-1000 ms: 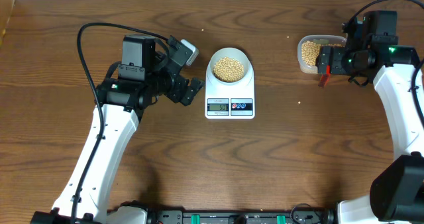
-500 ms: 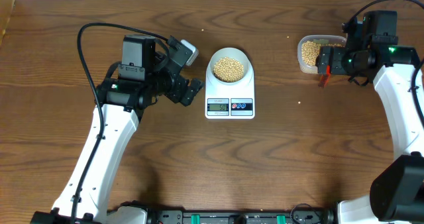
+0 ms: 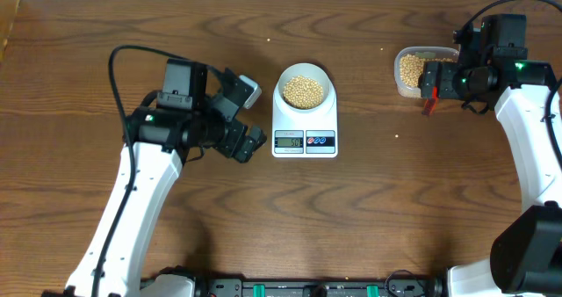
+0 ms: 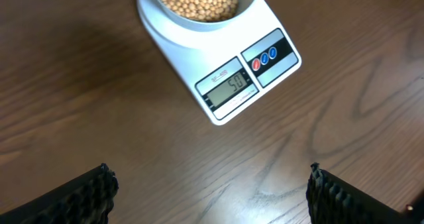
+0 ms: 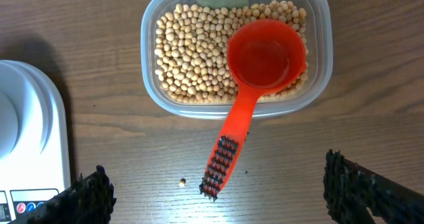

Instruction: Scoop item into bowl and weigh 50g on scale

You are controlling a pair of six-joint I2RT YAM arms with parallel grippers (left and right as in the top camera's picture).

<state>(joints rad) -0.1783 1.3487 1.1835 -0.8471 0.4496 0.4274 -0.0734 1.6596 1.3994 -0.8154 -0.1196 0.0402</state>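
The bowl (image 3: pixel 282 91) of beans (image 3: pixel 304 89) sits on the scale (image 3: pixel 305 125) mid-desk, and I read the display as 50. My left gripper (image 4: pixel 212 185) hangs wide and empty just left of the scale. My right gripper (image 5: pixel 216 187), also wide and empty, hovers over the red scoop (image 5: pixel 265 55), whose handle points from the tub (image 5: pixel 319 25) toward the desk's near edge.

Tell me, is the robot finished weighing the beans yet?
Pretty much. Done: the beans sit in the bowl on the scale, and its display reads 50. In hand: nothing; the left gripper and right gripper are both open and empty, and the red scoop lies in the tub of spare beans. Left: nothing that shows, except maybe moving the arms away.
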